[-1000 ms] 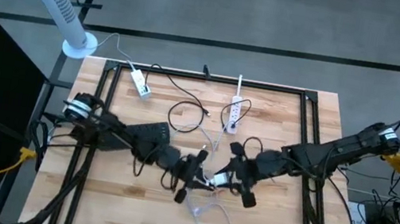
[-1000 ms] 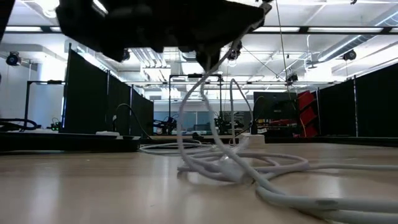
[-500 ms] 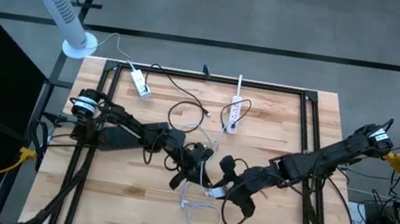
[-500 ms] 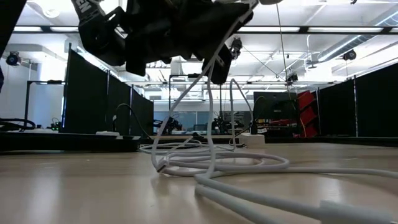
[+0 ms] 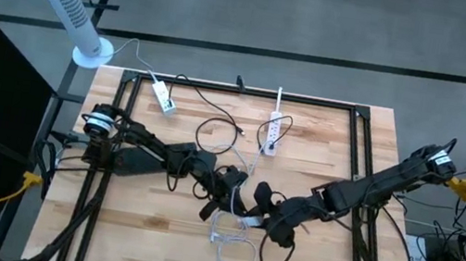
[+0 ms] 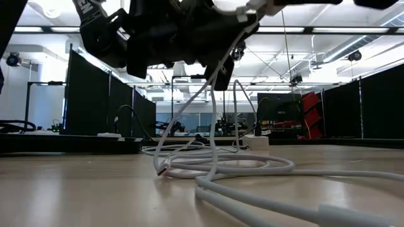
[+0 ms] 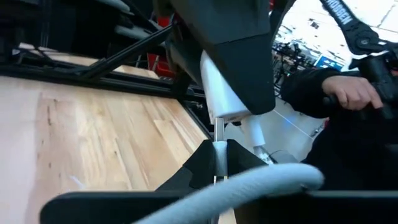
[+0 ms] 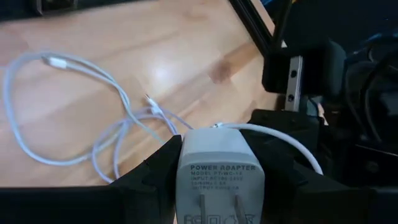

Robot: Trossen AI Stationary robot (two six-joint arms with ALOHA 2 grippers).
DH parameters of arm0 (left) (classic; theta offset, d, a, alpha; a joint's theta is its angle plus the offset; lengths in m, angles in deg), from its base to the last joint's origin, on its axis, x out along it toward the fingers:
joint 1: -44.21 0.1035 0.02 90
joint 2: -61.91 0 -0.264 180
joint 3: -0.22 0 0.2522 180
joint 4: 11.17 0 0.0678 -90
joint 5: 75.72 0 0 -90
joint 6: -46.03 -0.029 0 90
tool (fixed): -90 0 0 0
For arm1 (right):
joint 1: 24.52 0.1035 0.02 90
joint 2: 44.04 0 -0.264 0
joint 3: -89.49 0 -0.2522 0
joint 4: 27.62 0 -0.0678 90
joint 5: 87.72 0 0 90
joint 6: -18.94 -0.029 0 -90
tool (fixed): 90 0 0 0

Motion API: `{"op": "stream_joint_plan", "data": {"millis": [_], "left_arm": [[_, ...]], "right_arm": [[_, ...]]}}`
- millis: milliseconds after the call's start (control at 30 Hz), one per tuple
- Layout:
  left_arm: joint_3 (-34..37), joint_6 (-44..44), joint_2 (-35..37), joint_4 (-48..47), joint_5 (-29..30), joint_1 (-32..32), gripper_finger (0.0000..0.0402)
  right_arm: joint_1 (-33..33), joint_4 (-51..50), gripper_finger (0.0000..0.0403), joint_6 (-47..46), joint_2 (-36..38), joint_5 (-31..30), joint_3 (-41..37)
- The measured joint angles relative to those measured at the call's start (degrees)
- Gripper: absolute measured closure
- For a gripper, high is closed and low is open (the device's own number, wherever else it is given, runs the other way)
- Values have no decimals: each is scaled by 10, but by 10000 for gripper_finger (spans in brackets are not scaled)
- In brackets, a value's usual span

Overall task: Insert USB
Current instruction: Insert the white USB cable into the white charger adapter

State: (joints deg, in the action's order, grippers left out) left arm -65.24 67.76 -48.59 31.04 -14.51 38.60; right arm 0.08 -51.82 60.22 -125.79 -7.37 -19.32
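A white power adapter [image 8: 217, 168] sits in my shut right gripper [image 8: 219, 186], above the table's middle [image 5: 255, 216]. My left gripper [image 5: 234, 198] is right beside it, shut on the USB plug [image 7: 218, 135] of a white cable. The plug's metal end points at the adapter's face [image 7: 225, 113] and reaches it; how far in it goes is hidden. The cable [image 6: 211, 94] hangs from the grippers. Its slack loops [image 5: 234, 243] lie on the wood below. My left gripper pinches the USB plug [image 7: 218, 148] between its two fingertips, the metal end sticking out past them toward the adapter. The plug is clear of the table, and the cable [image 7: 261, 180] bends back across the fingers. My right gripper pinches the adapter's two opposite sides [image 8: 184, 177] between its fingers. The prongs [image 8: 217, 208] point back toward the wrist. The adapter is clear of the table.
A white power strip [image 5: 273, 130] lies at the far middle with a black cord [image 5: 215, 128] coiled beside it. A second white adapter [image 5: 163, 96] lies at the far left. A black frame [image 5: 248, 92] rims the table. A person's hand [image 7: 348, 93] shows beyond the table.
My right gripper has gone toward the table's near left with the adapter, and my left gripper toward the far right, so the two have closed up. The cable's loops have slid along the table toward the left.
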Motion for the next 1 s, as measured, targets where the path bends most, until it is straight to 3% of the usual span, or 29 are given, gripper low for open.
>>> {"op": "stream_joint_plan", "data": {"millis": [500,1000], "left_arm": [[1,39,0,-9,40,0,383],[1,24,0,9,-2,-2,383]], "right_arm": [[-5,-41,262,-35,-7,-10,1],[-10,-11,262,-16,-4,1,0]]}}
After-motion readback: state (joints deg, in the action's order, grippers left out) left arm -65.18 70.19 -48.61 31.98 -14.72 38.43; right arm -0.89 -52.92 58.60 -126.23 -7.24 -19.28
